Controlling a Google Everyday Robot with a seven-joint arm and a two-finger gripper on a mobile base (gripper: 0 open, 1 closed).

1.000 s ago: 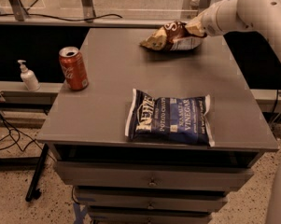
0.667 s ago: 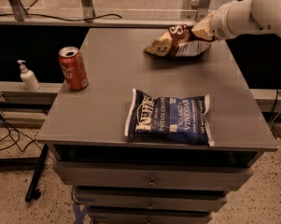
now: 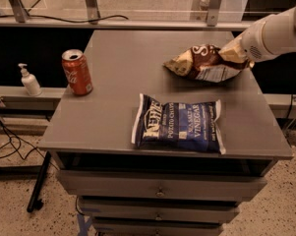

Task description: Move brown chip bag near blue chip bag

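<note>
Grey metal counter (image 3: 118, 102) bore the flat navy-blue chip bag (image 3: 179, 124); beyond it, jaws pinched the crinkly dark-brown chip bag (image 3: 204, 62), apparently mid-carry, which next needed lowering beside it

Surface (image 3: 113, 112): soda can (image 3: 77, 73) at left edge. Blue chip bag (image 3: 179, 124) lying near, right of centre. Brown chip bag (image 3: 204, 63) far right, behind the blue chip bag and apart from it. End effector (image 3: 234, 53) at brown chip bag's right end. Pump bottle (image 3: 29, 81) on ledge left of surface.
</note>
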